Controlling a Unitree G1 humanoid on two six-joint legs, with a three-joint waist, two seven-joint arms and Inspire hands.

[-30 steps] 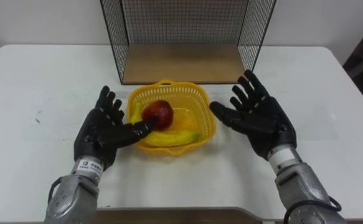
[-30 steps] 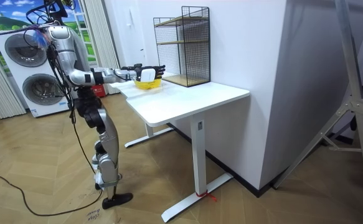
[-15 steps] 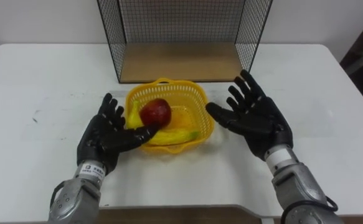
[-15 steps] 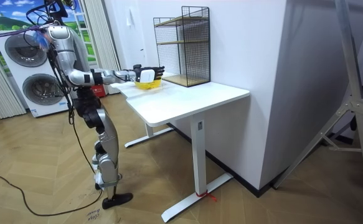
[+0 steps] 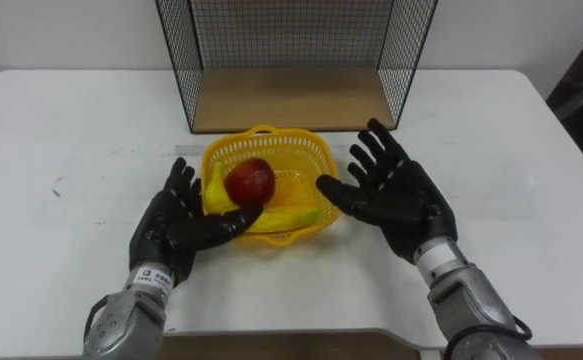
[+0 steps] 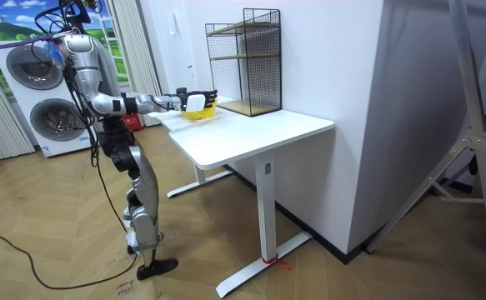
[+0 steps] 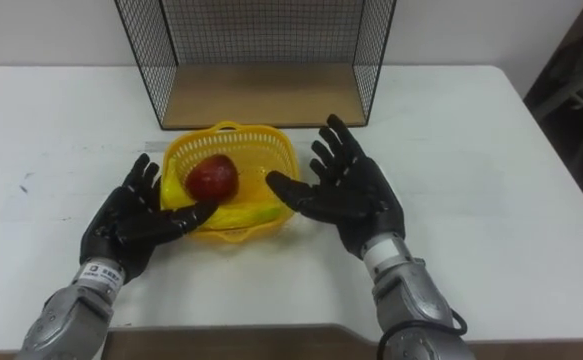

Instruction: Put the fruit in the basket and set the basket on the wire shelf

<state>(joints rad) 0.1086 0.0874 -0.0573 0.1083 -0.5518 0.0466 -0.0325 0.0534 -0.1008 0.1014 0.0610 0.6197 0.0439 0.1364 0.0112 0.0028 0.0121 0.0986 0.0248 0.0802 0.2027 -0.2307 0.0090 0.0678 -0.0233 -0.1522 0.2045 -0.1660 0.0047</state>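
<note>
My left hand (image 5: pixel 179 228) and right hand (image 5: pixel 399 198) are flanking the basket (image 5: pixel 311 152), fingers spread and gripping nothing. The left thumb is hovering over its near rim. The apple (image 5: pixel 250 181) and banana (image 5: pixel 287 216) are lying inside, so loading appears done. The lift is pending: both palms need to close on the sides, then carry it onto the shelf (image 5: pixel 289 100) just behind. I am standing at the white table (image 5: pixel 71 130), with washing machines (image 6: pixel 38 83) behind me.

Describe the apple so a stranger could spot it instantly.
On the white table, in front of the wire shelf, sits a yellow basket. The apple lies inside it: round and red, beside a long yellow banana.
</note>
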